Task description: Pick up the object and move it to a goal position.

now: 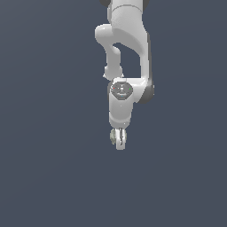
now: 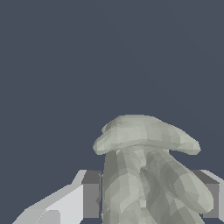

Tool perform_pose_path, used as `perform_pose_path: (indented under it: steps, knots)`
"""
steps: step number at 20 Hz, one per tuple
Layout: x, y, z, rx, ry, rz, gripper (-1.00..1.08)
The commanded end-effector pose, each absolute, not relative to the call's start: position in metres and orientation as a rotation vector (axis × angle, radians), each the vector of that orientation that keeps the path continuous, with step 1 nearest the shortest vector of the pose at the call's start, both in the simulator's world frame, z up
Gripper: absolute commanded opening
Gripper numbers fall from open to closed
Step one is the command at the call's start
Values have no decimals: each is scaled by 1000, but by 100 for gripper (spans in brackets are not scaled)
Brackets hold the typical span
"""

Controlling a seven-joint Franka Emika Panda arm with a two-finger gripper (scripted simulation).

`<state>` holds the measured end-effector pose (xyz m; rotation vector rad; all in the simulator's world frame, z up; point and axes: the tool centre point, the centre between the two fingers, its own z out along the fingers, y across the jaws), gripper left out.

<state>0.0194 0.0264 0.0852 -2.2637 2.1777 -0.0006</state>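
Exterior view: Panda arm (image 1: 128, 44) comes in from the top edge, wrist pointing straight down, gripper (image 1: 118, 141) near the middle of the frame, a bit below centre. The object (image 1: 115, 137) shows as a small grey-olive lump tucked between the white fingers, touching them. Background is flat dark grey all over; can't separate a surface from the backdrop, no shadow or edge, so can't tell whether the object is lifted or resting. No goal marker visible anywhere in this view. Wrist view: object fills the lower middle, a mushroom-like shape with a broad cap over a lumpy stem, mottled grey-beige. Finger pads (image 2: 91, 194) sit on both sides of the stem, pressed against it, so the claw reads as clenched on the object. Judgement: grasp is done, we're in the carry step. Next move calls for translating to the goal while holding the squeeze steady; the stem is lumpy and uneven, so slip or rotation in the pads is the main risk.
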Motion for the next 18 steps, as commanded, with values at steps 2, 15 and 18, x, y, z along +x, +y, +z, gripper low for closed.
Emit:
perform_pose_path:
  steps: [2, 15, 18]
  knots:
    - [19, 27, 85, -2264, 2178, 0, -100]
    - [1, 17, 121, -2263, 2177, 1, -100]
    - [-9, 11, 140, -2263, 2177, 2, -100]
